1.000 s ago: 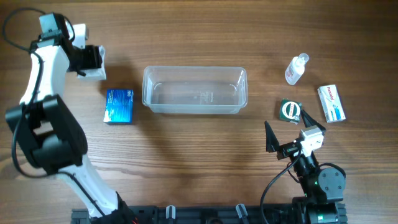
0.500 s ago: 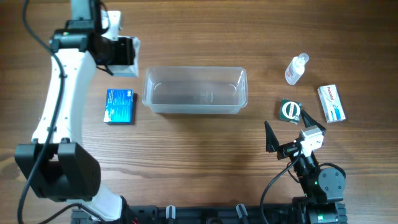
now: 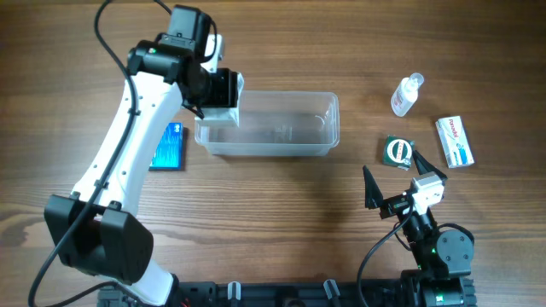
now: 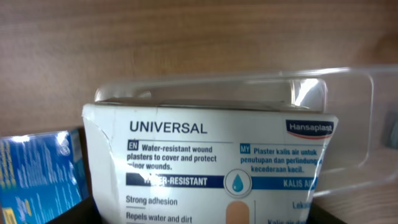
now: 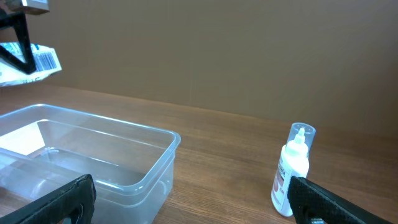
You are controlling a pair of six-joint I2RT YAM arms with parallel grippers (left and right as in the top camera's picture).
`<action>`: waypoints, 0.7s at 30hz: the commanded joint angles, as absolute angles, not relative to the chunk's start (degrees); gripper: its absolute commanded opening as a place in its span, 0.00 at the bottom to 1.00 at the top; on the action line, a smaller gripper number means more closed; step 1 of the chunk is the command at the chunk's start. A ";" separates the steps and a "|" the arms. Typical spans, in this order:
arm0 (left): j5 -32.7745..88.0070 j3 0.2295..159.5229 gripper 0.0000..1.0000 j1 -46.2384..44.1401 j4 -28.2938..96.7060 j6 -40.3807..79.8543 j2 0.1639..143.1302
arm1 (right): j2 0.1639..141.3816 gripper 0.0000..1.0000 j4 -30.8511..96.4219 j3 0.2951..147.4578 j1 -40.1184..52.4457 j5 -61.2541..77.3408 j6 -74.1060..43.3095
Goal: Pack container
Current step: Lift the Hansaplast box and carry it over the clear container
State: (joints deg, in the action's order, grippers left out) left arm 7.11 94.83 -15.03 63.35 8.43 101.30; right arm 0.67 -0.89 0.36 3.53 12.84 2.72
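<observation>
The clear plastic container [image 3: 281,128] sits at the table's middle; it also shows in the left wrist view [image 4: 348,118] and the right wrist view [image 5: 124,162]. My left gripper [image 3: 223,101] is shut on a white plaster box [image 4: 211,168] and holds it above the container's left end. The box also shows at the top left of the right wrist view [image 5: 31,62]. My right gripper [image 3: 388,194] is open and empty near the front right, apart from everything.
A blue box [image 3: 169,147] lies left of the container, partly under my left arm. On the right are a small white bottle with a clear cap [image 3: 407,94], a small green box and a white box [image 3: 455,141].
My left gripper has carried the white plaster box rightward from the far left to above the container's left end. The right arm has not moved.
</observation>
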 commanded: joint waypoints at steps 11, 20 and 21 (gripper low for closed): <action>1.80 78.48 0.72 -18.11 48.25 14.02 100.31 | 0.27 1.00 -1.08 0.30 3.29 12.51 3.03; -2.24 73.63 0.71 -18.11 42.17 13.98 100.31 | 0.27 1.00 -1.08 0.30 3.29 12.51 3.01; -2.20 73.60 0.70 -18.11 41.95 13.98 100.31 | 0.27 1.00 -1.08 0.30 3.31 12.51 3.01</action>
